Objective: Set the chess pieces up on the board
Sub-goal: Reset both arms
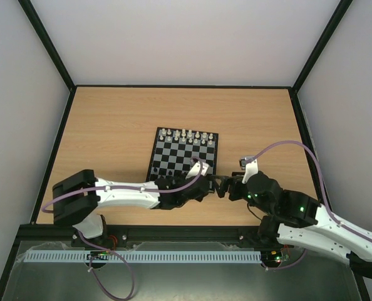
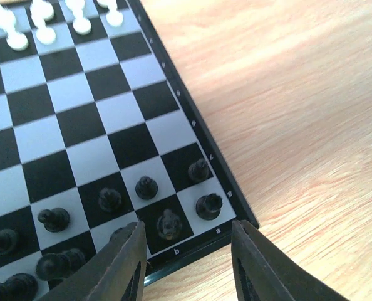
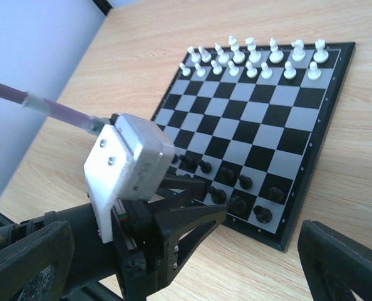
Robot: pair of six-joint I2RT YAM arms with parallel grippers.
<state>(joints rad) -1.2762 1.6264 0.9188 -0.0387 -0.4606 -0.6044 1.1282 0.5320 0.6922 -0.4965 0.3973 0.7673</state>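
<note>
Across the floor of the white-walled enclosure you have the light-brown wooden table [image 1: 111, 125]. From its near edge the white and black left arm [image 1: 126, 194] and the white and black right arm [image 1: 317, 229] both lean inward, and their wrists nearly meet over the table's near middle.

Between and just beyond them lies the small square chessboard with black and pale grey checks [image 1: 180, 157], flat on the wood, near the table's centre.

Your left gripper [image 2: 187, 263] hovers at the board's near right corner. Its dark fingers [image 2: 120, 266] are released and stand apart with a clear gap, clamping nothing. Your right gripper [image 3: 186, 269] sits just off the board's near right corner. It is spread wide and grasps nothing, and the left wrist's white camera box [image 3: 126, 166] blocks part of its view.

On the two nearest ranks stand the tiny black chess pieces [image 2: 146, 187]. One black piece [image 2: 168, 224] is upright on a dark square of the last rank, just ahead of the gap between the left fingers and touching neither. Those at the left edge of the wrist view blur together. The small white chess pieces [image 2: 81, 25] fill the two far ranks.
</note>
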